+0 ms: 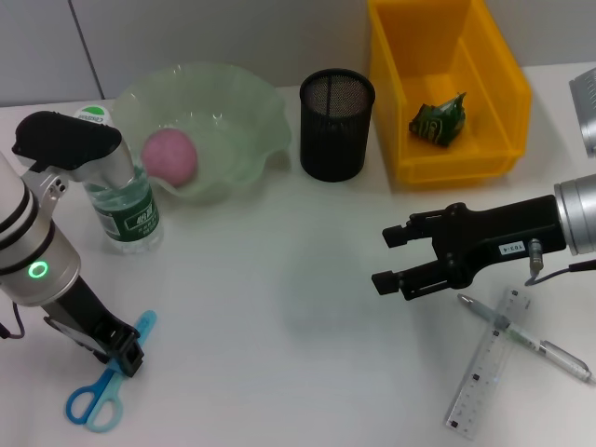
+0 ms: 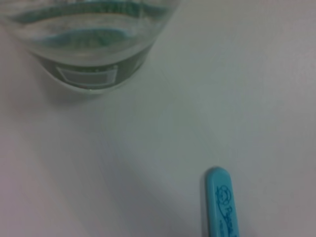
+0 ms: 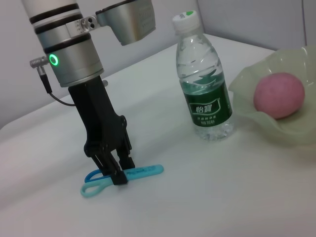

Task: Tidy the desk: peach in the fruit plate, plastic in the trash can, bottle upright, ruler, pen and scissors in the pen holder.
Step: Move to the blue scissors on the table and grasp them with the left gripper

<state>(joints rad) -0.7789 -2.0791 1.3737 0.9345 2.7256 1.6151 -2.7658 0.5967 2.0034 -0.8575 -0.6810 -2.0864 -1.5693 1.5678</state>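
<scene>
Bottle (image 1: 128, 209) upper half hidden behind left arm in head view; only its blurred base (image 2: 86, 47) shows in left wrist view | scissors (image 1: 102, 386) middle covered by left gripper (image 1: 126, 354); just one blurred tip (image 2: 220, 205) in left wrist view, cut off at edge | right arm cut off at edge

Desk (image 1: 279, 307): a plain white top, seen across all three views.
Wall (image 1: 186, 37): pale grey panels, met at the desk's far edge; a thin vertical seam is seen.
Light: even and soft; faint shadows are cast on the desk.
</scene>
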